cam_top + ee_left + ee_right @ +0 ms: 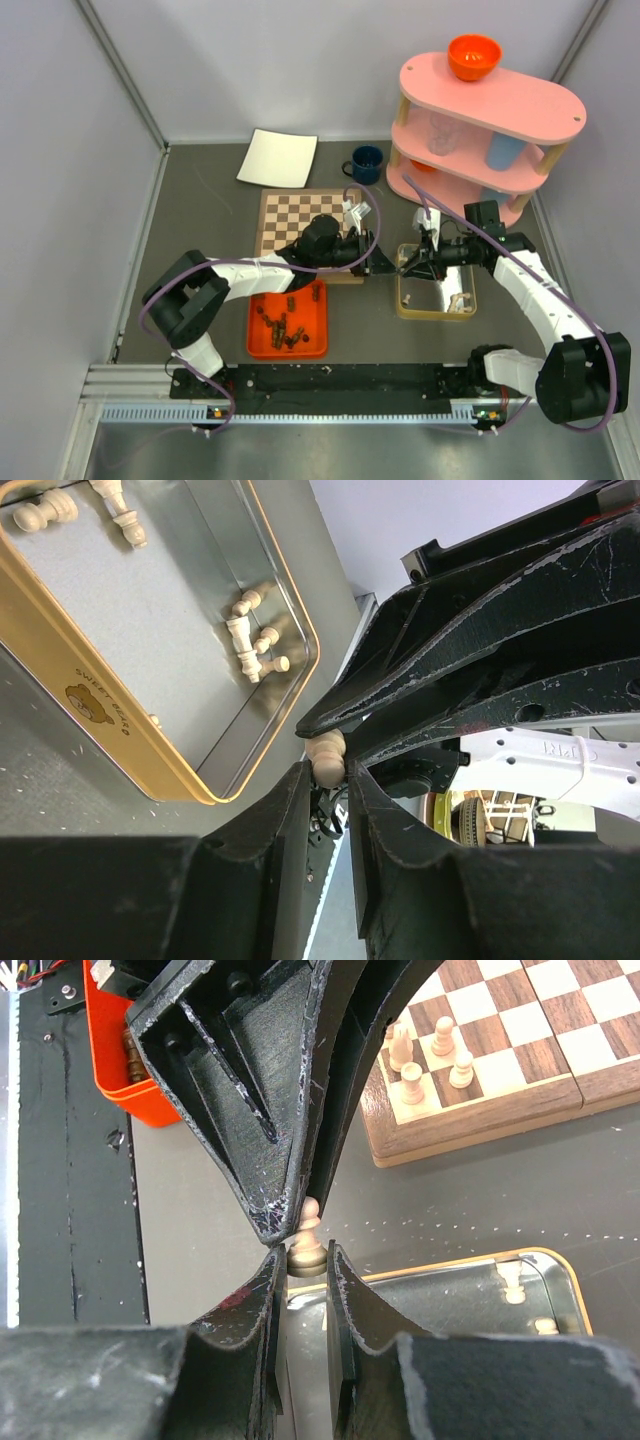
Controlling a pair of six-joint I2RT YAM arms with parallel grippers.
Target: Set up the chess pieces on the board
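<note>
Jaws of the right gripper (pixel 303 1260) pinch a pale pawn (pixel 306 1242) by its bottom. The left gripper (pixel 328 775) sits around the pawn's top, but I cannot tell if it squeezes. Both meet between the board (pixel 290 215) and the tin (pixel 403 300).

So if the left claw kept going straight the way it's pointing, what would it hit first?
The left gripper would meet the pale pawn at its fingertips, with the right gripper, holding that pawn, directly behind, tip to tip.
</note>
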